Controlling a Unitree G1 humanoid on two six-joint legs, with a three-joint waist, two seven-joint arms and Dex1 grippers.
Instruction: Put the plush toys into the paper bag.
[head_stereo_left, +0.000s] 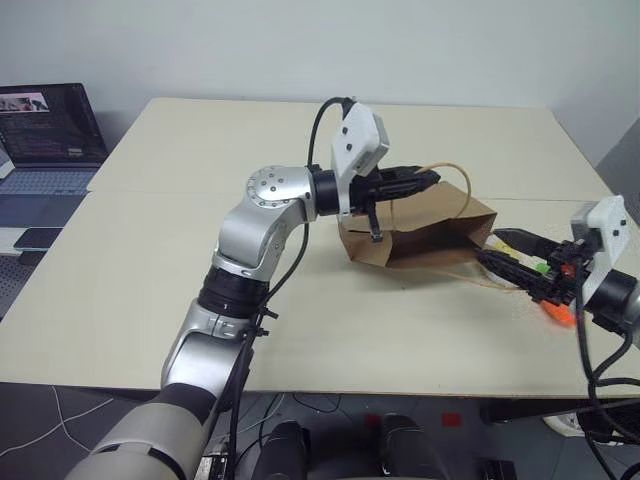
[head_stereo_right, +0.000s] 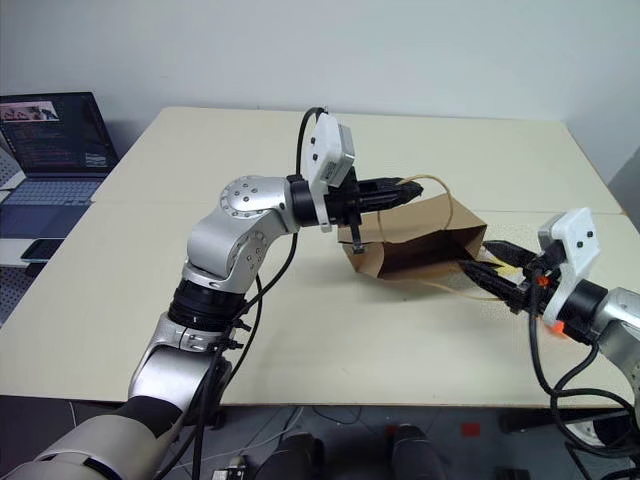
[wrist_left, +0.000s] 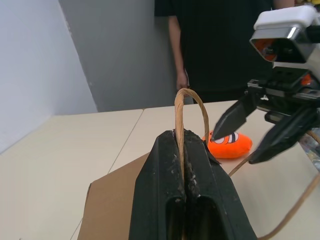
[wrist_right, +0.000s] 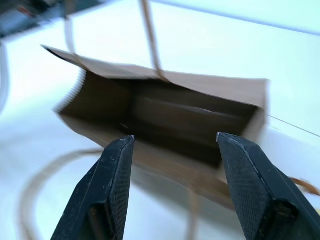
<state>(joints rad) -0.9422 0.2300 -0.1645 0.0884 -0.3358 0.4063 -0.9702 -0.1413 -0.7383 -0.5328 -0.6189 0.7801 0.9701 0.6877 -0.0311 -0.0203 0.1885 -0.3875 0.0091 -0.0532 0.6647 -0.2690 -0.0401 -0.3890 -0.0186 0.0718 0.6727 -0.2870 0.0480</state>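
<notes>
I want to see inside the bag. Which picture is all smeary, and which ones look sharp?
Right wrist view: the paper bag is smeared with blur, its inside dark, while the right gripper shows crisp. Left wrist view: sharp on the left gripper and the carrot toy. Both eye views: evenly lit, clear.

Count: one paper bag (head_stereo_left: 430, 238) with two loop handles – one handle (wrist_left: 189, 107) up, the other on the table (head_stereo_left: 180, 300). One orange plush toy (wrist_left: 229, 145) visible, near right. Two grippers – left gripper (head_stereo_left: 425, 179), right gripper (head_stereo_left: 503, 248). One laptop (head_stereo_left: 45, 130) far left. One person (wrist_left: 220, 45).
</notes>
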